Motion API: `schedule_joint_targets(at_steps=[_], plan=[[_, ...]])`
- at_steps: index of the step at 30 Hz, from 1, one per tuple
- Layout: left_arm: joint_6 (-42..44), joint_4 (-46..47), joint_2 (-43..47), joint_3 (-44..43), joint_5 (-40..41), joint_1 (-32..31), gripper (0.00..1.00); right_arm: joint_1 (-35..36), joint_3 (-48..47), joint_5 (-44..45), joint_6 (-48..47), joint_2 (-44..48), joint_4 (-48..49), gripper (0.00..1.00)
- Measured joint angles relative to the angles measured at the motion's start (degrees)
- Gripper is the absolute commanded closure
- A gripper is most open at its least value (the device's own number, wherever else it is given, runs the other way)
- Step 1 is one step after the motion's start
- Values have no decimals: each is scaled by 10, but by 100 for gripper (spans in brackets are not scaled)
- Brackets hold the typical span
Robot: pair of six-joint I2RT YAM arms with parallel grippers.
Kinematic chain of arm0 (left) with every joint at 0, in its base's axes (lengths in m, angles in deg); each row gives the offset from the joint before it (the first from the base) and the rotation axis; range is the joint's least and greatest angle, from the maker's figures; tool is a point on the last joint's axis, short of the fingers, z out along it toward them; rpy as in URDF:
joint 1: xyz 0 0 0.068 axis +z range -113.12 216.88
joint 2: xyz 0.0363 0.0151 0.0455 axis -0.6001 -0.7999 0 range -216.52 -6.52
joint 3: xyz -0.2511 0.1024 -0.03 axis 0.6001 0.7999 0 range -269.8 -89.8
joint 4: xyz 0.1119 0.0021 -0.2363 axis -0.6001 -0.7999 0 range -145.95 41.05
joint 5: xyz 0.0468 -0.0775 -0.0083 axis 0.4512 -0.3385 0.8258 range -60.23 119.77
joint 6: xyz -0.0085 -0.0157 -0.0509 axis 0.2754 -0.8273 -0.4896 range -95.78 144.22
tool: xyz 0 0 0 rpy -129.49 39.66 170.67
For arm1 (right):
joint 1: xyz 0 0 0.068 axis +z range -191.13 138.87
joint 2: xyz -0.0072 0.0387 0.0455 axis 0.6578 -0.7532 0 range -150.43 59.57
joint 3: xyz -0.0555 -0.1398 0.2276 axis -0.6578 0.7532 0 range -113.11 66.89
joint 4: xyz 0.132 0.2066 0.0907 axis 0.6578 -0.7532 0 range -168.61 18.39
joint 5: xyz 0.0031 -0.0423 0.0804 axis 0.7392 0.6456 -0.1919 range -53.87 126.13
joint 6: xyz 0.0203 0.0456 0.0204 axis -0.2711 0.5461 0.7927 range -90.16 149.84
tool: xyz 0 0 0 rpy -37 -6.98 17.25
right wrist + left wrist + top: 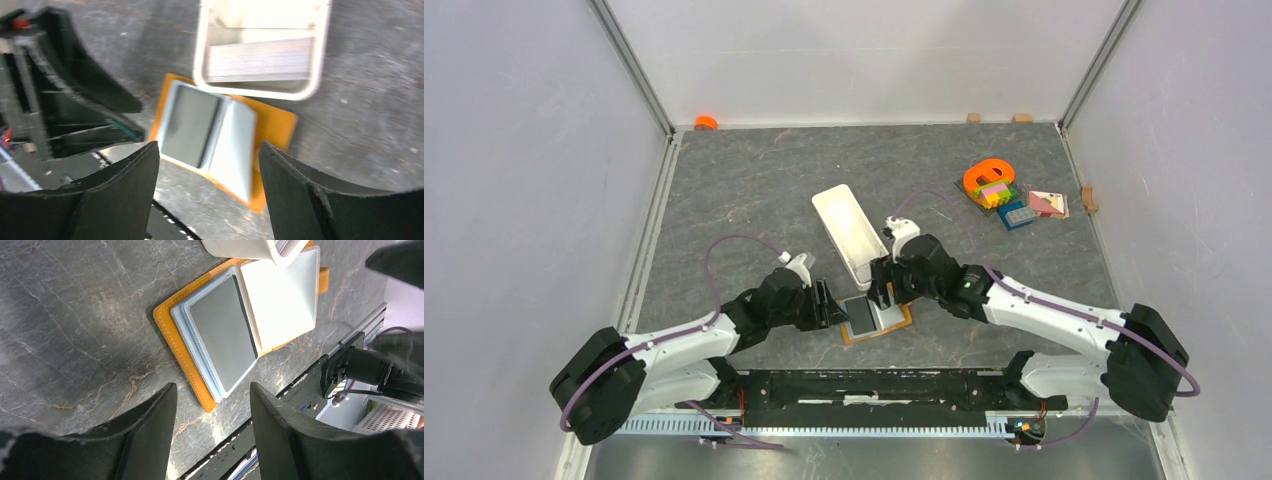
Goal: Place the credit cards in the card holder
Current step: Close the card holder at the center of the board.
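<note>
The orange-tan card holder [902, 322] lies open on the table between both grippers, pale pockets up. A grey credit card [222, 335] sits in its left pocket, also seen as the grey card [192, 125] in the right wrist view. My left gripper [832, 305] hovers just left of the holder [180, 347], open and empty [212, 390]. My right gripper [882, 290] hangs above the holder [275, 125], open and empty [208, 147]. A stack of cards [257, 62] stands on edge in the white tray [849, 230] just beyond the holder.
An orange ring on toy blocks [989, 180] and blue and pink pieces [1034, 208] sit at the back right. A small orange object [706, 122] lies in the back left corner. The black base rail [874, 385] runs along the near edge.
</note>
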Motion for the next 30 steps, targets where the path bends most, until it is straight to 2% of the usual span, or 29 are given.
schedule_joint_targets(at_steps=[8,15,19,24,28,30], plan=[[0,-10,3,10,1,0,37,-109,84,-12,-25,35,-7,29],[-1,-10,2,15,0,0,38,-122,112,-42,-31,33,3,38],[-5,-7,-4,16,-1,0,41,-124,118,-62,-31,23,27,52],[-10,19,-26,16,-7,0,44,-126,123,-84,-32,6,51,82],[-22,52,-43,21,-10,-7,46,-129,123,-88,-31,8,54,98],[-29,68,-55,21,-10,-17,46,-130,123,-87,-33,18,45,100]])
